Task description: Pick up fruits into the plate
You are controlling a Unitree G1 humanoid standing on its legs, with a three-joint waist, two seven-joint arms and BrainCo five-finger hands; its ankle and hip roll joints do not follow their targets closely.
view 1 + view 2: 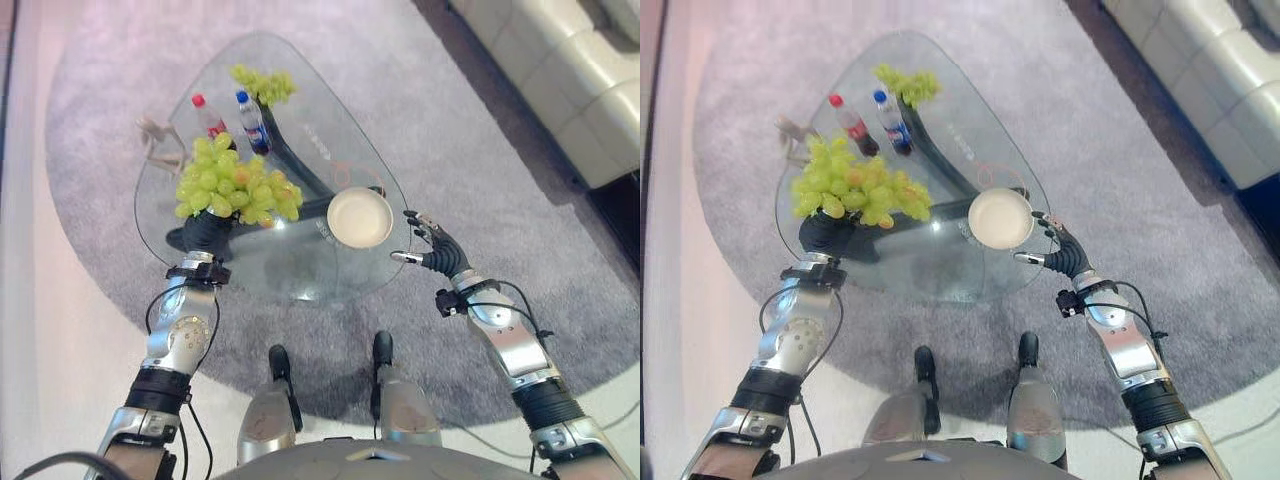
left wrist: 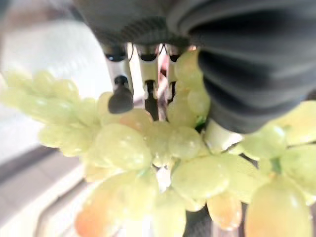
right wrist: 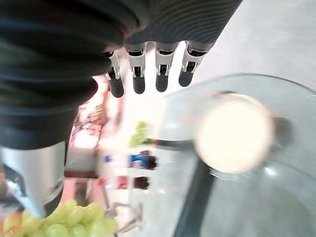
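Observation:
My left hand (image 1: 207, 232) is shut on a large bunch of green grapes (image 1: 235, 185), held up over the left part of the glass table (image 1: 300, 272). Up close, its fingers (image 2: 121, 94) curl into the bunch (image 2: 148, 148). An empty cream plate (image 1: 360, 217) sits near the table's front right edge. Just right of the plate, my right hand (image 1: 435, 248) hovers open, its straight fingers (image 3: 148, 74) pointing past the plate (image 3: 232, 133). A second, smaller grape bunch (image 1: 265, 85) lies at the table's far end.
Two small bottles, one red-capped (image 1: 208, 115) and one blue-capped (image 1: 251, 120), stand on the far half of the table. A pale thin object (image 1: 155, 142) lies at the table's left edge. A cream sofa (image 1: 570, 70) stands at the upper right, on the grey rug (image 1: 480, 150).

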